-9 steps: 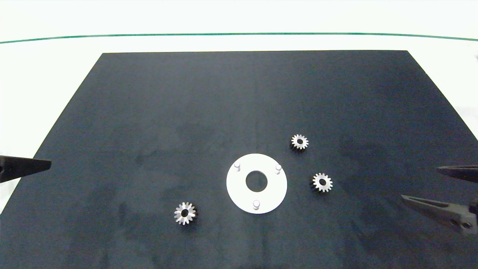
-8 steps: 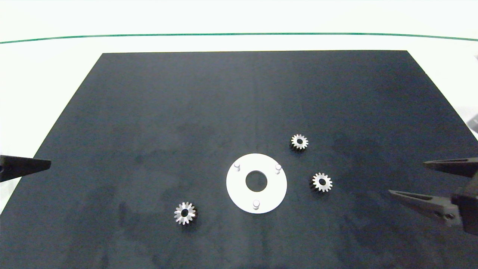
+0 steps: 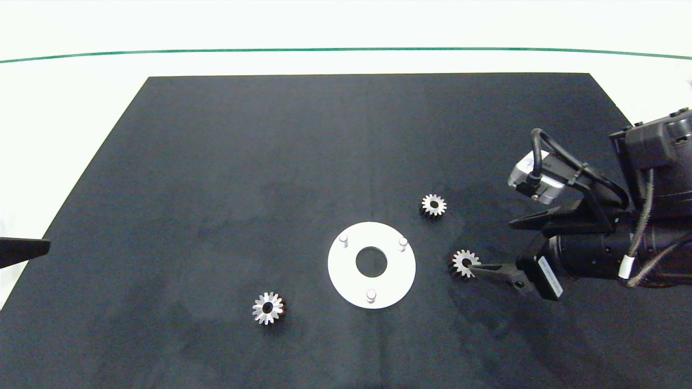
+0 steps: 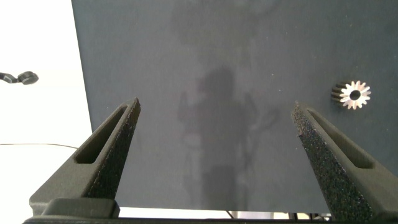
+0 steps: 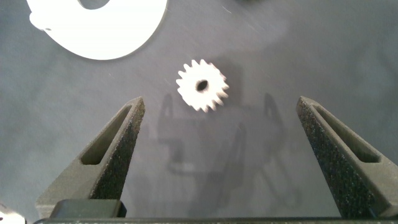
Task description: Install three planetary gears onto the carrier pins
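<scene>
Black mat [image 3: 270,162] on white table [image 3: 65,108]. White disc [image 3: 397,275] with three bare pins [image 3: 371,295] near mat centre. Three gears lie flat around it: far gear [image 3: 433,205], right gear [image 3: 466,263], left gear [image 3: 267,308]. Right gripper [image 5: 219,109] spread wide over right gear, not touching. Left gripper [image 4: 216,107] wide apart at mat's left edge.

You had no readable text, number or brand anywhere; the white label on the right arm stayed illegible.
</scene>
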